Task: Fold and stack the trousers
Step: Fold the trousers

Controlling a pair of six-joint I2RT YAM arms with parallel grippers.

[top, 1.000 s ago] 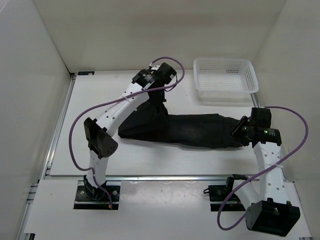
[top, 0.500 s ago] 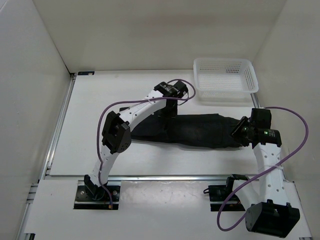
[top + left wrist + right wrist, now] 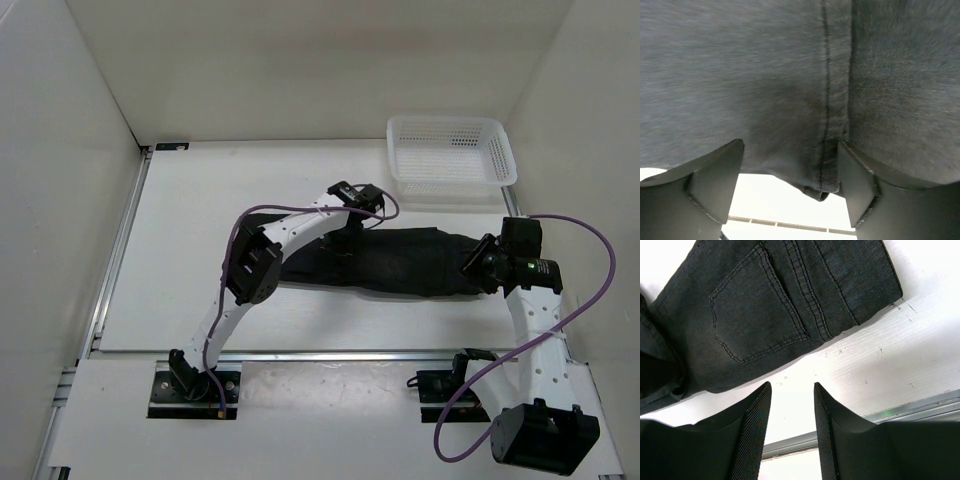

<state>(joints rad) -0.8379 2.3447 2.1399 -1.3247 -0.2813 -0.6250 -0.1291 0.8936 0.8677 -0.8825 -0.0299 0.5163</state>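
Trousers [image 3: 390, 262]: I see them lying flat mid-table [image 3: 200, 220], near the basket [image 3: 450, 150].
Left hand [image 3: 790, 146]: released, spread above the cloth; only its wrist view shows me a seam and hem.
Right hand [image 3: 791, 385]: released, nothing between the fingers; only its view shows a back pocket.

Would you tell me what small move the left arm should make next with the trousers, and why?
Probably lower the left gripper the last bit and close it on the trousers' hem. Its jaws stand wide open with only a loose hem between them, and the cloth lies in a compact band on the table, so the hem there seems ready to grip. The right gripper hovers empty near the waistband.
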